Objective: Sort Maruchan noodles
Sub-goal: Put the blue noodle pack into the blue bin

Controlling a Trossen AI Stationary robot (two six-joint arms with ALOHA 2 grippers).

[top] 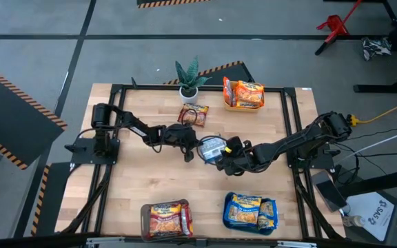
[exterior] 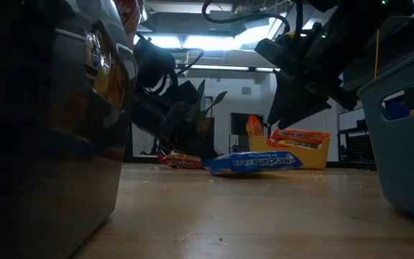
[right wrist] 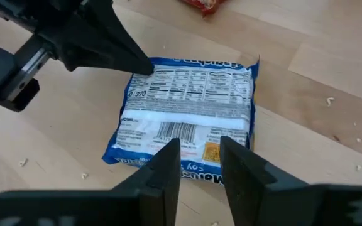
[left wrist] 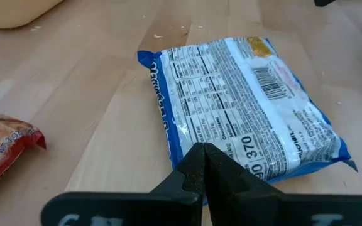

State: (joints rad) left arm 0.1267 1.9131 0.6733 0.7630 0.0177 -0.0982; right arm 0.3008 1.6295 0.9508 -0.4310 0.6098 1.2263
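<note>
Both my grippers meet over one blue noodle packet (top: 212,147) at mid-table.

I'm working on a pale wooden table (top: 143,179) on a grey floor marked with striped hazard tape; the low view looks into a dim room with bright ceiling lights. That blue packet lies flat, printed back up, which only the wrist views let me read. My left gripper (left wrist: 203,164) has its fingers pressed together, tips touching the packet's edge. My right gripper (right wrist: 200,164) hovers over the opposite edge, fingers a narrow gap apart, holding nothing. Beyond the packet lie a red packet (top: 193,116), a potted plant (top: 189,80) and a yellow tray (top: 244,96) of orange packets. Nearer me sit a brown tray (top: 166,219) and a teal tray (top: 251,211), which crowd the low view's sides.
</note>
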